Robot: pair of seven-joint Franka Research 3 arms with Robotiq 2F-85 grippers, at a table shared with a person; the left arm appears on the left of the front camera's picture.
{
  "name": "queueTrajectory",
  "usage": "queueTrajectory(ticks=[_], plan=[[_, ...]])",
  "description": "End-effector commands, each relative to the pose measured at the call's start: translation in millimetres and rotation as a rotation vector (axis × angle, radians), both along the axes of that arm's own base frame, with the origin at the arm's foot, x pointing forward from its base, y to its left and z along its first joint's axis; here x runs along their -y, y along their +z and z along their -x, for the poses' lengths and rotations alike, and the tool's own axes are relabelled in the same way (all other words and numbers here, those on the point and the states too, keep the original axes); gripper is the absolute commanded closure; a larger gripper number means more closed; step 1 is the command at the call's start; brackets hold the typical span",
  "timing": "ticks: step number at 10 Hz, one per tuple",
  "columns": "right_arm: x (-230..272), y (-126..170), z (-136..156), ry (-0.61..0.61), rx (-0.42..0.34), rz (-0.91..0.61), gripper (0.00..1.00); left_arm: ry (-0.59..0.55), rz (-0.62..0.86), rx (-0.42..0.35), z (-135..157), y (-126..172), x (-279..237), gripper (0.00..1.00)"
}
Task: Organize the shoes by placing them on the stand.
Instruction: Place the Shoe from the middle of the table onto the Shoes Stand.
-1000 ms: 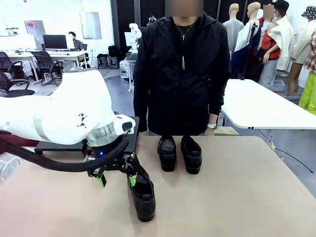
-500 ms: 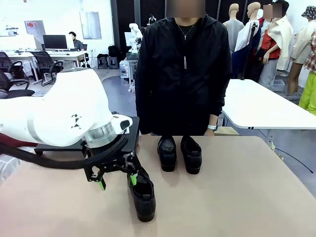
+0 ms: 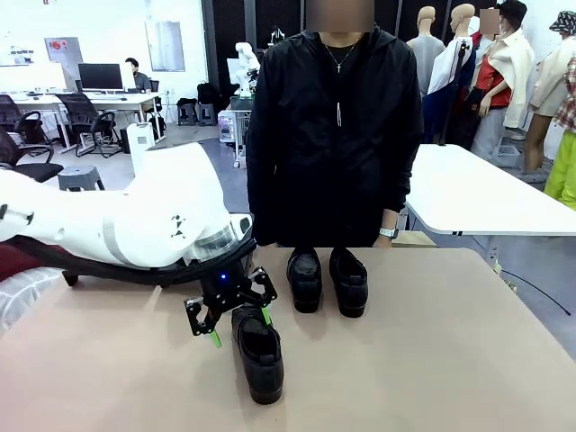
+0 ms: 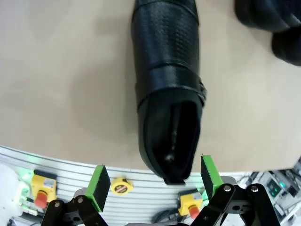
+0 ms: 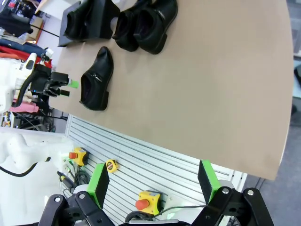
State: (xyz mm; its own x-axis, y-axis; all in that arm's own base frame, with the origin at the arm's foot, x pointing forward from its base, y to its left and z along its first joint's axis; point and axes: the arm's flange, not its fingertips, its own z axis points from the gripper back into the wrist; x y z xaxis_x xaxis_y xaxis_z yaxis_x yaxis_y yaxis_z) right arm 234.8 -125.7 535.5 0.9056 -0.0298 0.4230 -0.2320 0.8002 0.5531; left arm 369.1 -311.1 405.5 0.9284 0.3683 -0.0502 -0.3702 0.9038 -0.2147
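Black and glossy, the lone shoe (image 3: 257, 355) lies on the table (image 3: 432, 360) left of the middle, its long axis running near to far with a slight slant, toe toward the person and heel toward the robot's side. The left gripper (image 3: 241, 328) hangs at the heel end with its jaws wide apart, one green pad on each side of the heel, and neither looks to be touching it. The left wrist view looks down into the shoe's opening, with the toe at the top. The pair (image 3: 326, 281) stands side by side at the far edge just in front of the person, long axes also near to far and toes toward the person, a little beyond and to the right of the lone shoe. In the right wrist view the stand (image 5: 69, 37) sits at the table's far left corner with a fourth shoe (image 5: 91, 16) on it; I cannot tell which way that one points. The right gripper (image 5: 153, 181) is off the table's near edge, jaws spread with nothing between them. A second ago the left gripper was further left, with only one pad by the heel; it has since shifted right and turned to straddle the heel, and the arm now covers the stand in the front view. None of the shoes has moved
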Motion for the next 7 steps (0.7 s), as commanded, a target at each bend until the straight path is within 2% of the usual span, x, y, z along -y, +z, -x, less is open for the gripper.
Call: queueTrajectory(ticks=[1,3,6,7], plan=[[-0.6,1.4,1.0,0.007,0.012,-0.012,0.00,0.012,-0.098,-0.005,-12.0,-12.3,10.7,0.00],[-0.6,1.4,1.0,0.007,0.012,-0.012,0.00,0.049,-0.147,-0.014,-23.0,-34.2,12.1,0.00],[-0.6,1.4,1.0,0.007,0.012,-0.012,0.00,0.065,-0.127,0.026,-39.0,-54.0,10.6,0.00],[-0.6,1.4,1.0,0.007,0.012,-0.012,0.00,0.064,-0.136,0.030,-39.5,-55.2,10.1,0.14]])
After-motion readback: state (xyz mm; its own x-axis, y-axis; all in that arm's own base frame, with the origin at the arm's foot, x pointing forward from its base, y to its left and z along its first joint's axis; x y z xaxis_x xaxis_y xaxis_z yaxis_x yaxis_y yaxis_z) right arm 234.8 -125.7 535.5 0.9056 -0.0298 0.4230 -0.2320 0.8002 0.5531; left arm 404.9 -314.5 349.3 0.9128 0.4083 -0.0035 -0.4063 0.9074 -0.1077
